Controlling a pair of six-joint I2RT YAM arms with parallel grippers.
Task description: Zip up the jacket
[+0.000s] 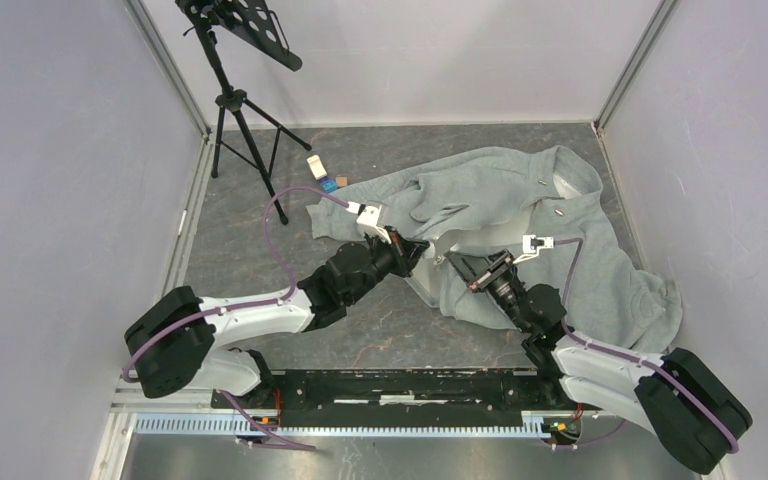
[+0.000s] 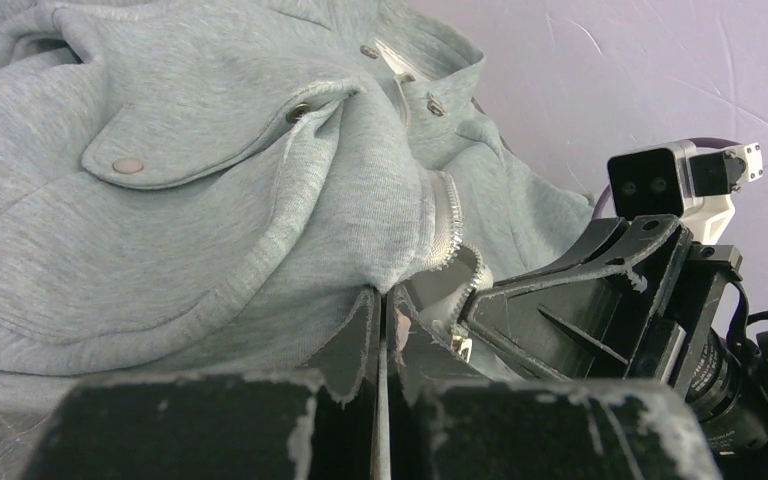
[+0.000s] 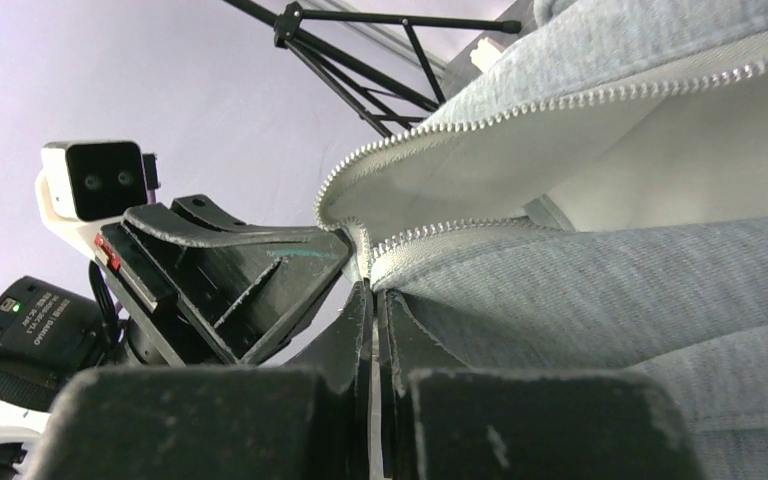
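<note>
Right, the jacket (image 1: 500,185) sprawls over the tabletop's (image 1: 260,250) far right. Its long axis runs diagonally, collar toward the far right corner, zipper undone. The left gripper (image 1: 423,252) and right gripper (image 1: 457,262) are each pinched together on its zipper edge. An arm label (image 3: 35,308) is too small to read. A tripod stand (image 1: 235,100) is at far left.

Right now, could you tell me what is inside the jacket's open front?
Only the pale lining shows between the zipper rows of the jacket. Fleece covers the rest, and the left gripper and right gripper, pinching the hem, hide the zipper's lower end.
</note>
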